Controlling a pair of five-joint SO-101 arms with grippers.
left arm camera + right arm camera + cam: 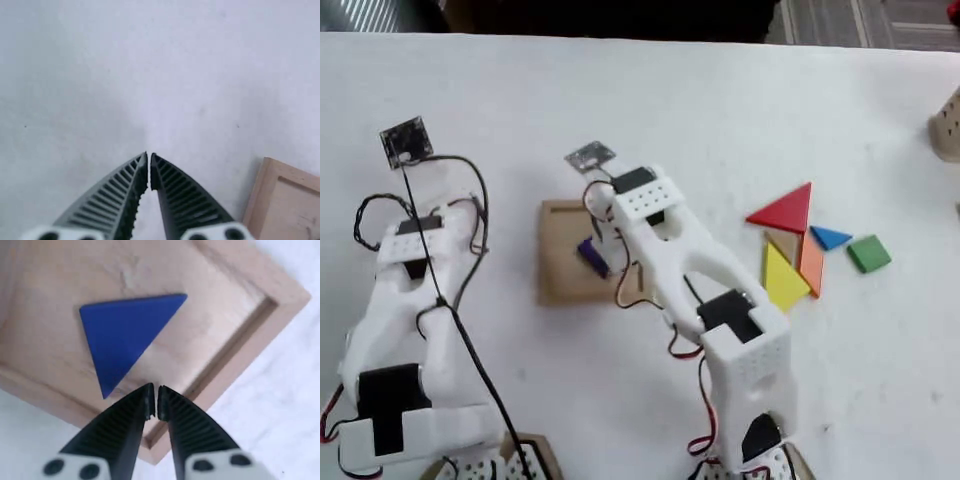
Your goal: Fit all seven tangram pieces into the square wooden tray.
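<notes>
White worktop (620,100), nothing else on it but the rig, the puzzle and a wooden object with holes at the far right edge.

Left claw (149,160): tips pressed together, empty, over bare worktop just left of the square wooden tray (560,285). It holds no piece.

Tray sits centre. One piece inside it: dark blue triangle (125,330), lying flat, one corner pointing at the right claw (153,392). That claw hangs over the tray's rim, closed, gripping nothing.

Key relation: the loose pieces lie well right of the tray, on the right arm's side, so the right arm is nearer. My call is that it takes the next pick.

Count:
- 2 arms
- 1 tray
- 7 pieces: 1 in, 6 out

Out, left to right:
- red triangle (785,212)
- tan triangle (780,243)
- yellow triangle (782,280)
- orange piece (811,265)
- small blue triangle (830,237)
- green square (868,253), slightly apart from the cluster
</notes>
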